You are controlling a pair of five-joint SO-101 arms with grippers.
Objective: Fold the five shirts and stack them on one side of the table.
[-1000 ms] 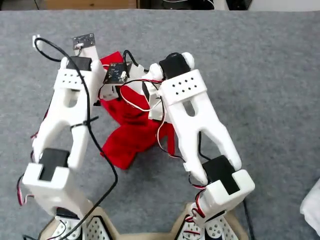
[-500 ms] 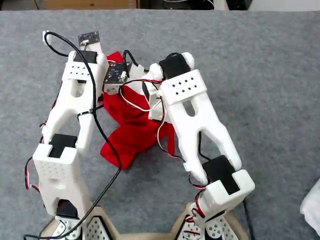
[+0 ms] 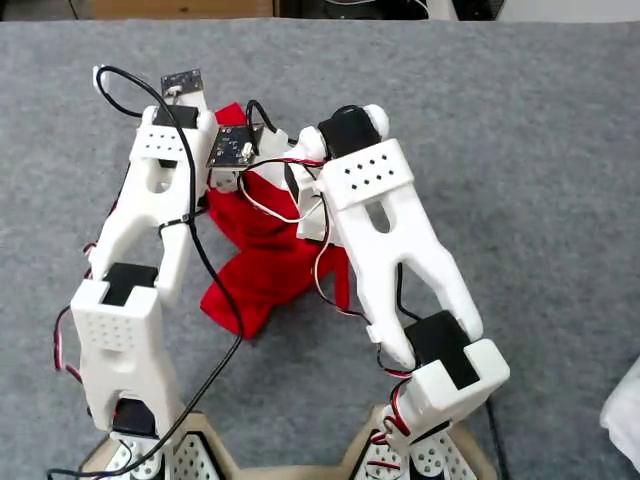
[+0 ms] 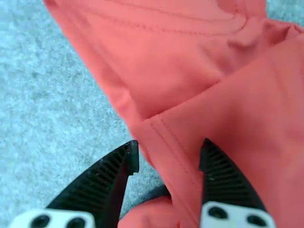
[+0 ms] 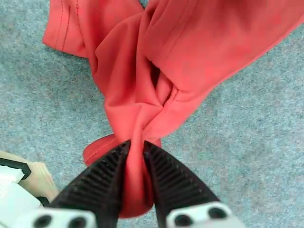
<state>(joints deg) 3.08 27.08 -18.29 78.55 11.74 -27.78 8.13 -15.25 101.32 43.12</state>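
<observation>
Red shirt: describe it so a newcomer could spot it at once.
On the grey table, look between the two white arms. The red shirt lies crumpled there, a twisted fold pinched in the right gripper. Only it is red; the cloth at the table's edge is white.
</observation>
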